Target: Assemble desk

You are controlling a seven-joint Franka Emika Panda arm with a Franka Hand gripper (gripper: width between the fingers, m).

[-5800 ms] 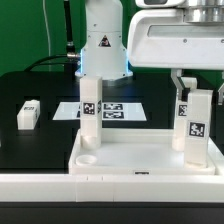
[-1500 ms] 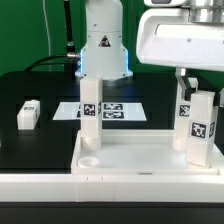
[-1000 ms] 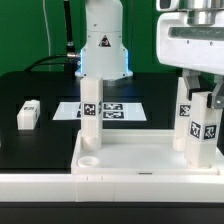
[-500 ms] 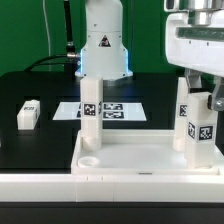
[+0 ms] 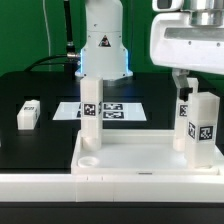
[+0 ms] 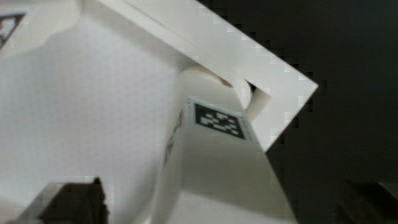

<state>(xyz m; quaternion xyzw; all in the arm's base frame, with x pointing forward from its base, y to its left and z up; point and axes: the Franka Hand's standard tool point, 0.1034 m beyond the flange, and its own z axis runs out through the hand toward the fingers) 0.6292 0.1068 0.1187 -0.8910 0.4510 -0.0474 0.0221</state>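
The desk top (image 5: 128, 152) is a white tray lying at the front, with an empty round socket (image 5: 88, 157) in its near left corner. One tagged leg (image 5: 89, 108) stands upright at the tray's back left. Two more stand on the exterior view's right: a rear one (image 5: 184, 112) and a nearer one (image 5: 203, 135). My gripper (image 5: 197, 92) hangs over the top of the nearer right leg, open, fingers either side without gripping. In the wrist view this leg (image 6: 222, 150) runs down to the tray corner, with a dark finger (image 6: 71, 203) clear of it. A loose leg (image 5: 28, 114) lies on the black table at left.
The marker board (image 5: 118, 110) lies flat behind the tray. A long white border wall (image 5: 100, 187) runs along the front edge. The arm's white base (image 5: 103, 45) stands at the back centre, with a green backdrop behind.
The jaws have spread apart and let go of the nearer right leg, which now stands alone in the tray. The hand has turned almost on the spot.
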